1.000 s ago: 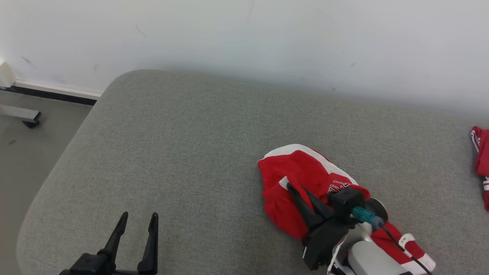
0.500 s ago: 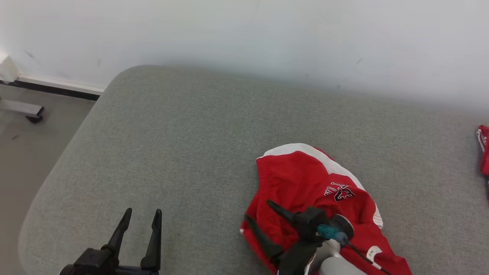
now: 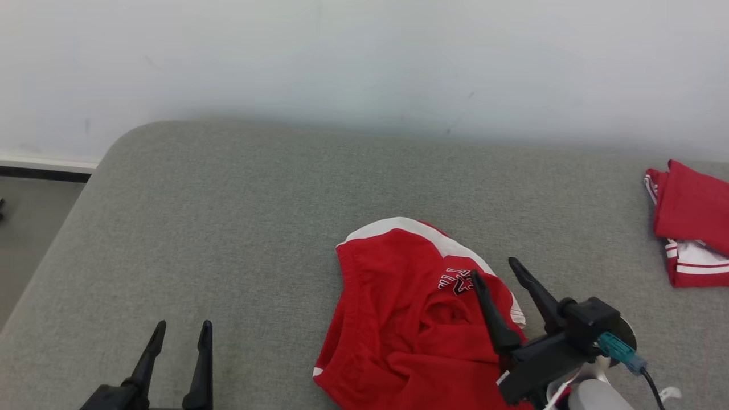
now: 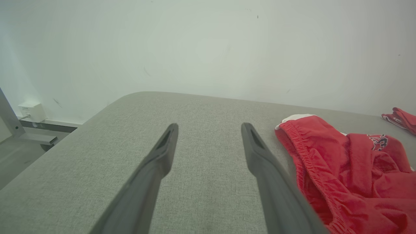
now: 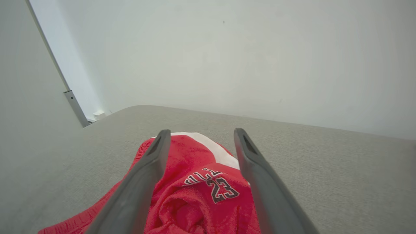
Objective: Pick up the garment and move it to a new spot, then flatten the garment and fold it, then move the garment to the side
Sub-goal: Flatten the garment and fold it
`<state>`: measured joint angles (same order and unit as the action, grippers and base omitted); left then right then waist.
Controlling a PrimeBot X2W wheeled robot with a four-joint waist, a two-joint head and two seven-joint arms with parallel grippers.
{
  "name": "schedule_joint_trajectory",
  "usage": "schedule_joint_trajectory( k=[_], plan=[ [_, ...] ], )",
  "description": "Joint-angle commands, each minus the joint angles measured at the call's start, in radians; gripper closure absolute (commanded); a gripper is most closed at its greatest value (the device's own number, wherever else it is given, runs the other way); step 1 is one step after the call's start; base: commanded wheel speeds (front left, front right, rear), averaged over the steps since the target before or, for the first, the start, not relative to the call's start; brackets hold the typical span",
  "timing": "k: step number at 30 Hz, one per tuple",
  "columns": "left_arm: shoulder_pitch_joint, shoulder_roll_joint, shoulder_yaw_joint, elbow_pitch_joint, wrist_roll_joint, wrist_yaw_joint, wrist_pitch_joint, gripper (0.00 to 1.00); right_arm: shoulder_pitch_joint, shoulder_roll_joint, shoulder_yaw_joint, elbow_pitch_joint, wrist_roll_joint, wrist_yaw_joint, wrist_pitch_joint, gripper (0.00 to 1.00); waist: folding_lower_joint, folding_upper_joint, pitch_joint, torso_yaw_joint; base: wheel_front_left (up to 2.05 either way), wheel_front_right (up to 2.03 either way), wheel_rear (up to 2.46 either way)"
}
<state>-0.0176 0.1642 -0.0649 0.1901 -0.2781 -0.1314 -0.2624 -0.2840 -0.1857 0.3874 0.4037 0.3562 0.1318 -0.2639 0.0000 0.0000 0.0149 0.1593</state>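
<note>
Right pincer (image 3: 494,267) has released the garment (image 3: 393,302).

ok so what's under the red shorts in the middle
The red shorts lie crumpled straight on the grey cushion, which shows beside and beyond them. Their own folds cover the lower layers, so anything else beneath cannot be seen.

Looking like a bare test room or lab rather than a home. Pointing that way: a plain white wall (image 3: 364,57) carrying faint scuffs, a dark skirting strip (image 3: 40,172) running along its foot, a smooth grey floor (image 3: 25,239). Adding to it, a wide tabletop (image 3: 228,228) wearing grey fabric (rounded at the corner), running back toward the wall. Also showing a small white box (image 4: 31,111) low on the wall, sitting beside a grey metal frame (image 4: 9,117).
</note>
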Motion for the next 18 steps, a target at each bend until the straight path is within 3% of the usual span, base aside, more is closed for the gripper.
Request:
schedule_joint_trajectory(
  k=[1,10,18],
  plan=[
    [0.01,0.003,0.005,-0.004,0.009,0.002,-0.003,0.0,0.023,-0.005,-0.019,-0.016,-0.012,-0.003,0.0,0.0,0.0,0.0,-0.008,-0.031,0.0,0.0,0.0],
    [0.045,-0.001,0.053,-0.029,0.026,0.002,-0.003,0.0,0.189,0.005,-0.211,-0.16,-0.083,-0.003,0.0,0.0,0.0,0.0,-0.023,-0.101,0.0,0.0,0.0],
    [0.062,-0.004,0.071,-0.05,0.039,0.002,-0.003,0.0,0.317,0.037,-0.303,-0.243,-0.112,-0.003,0.0,0.0,0.0,0.0,-0.031,-0.129,0.0,0.0,0.0]
  ],
)
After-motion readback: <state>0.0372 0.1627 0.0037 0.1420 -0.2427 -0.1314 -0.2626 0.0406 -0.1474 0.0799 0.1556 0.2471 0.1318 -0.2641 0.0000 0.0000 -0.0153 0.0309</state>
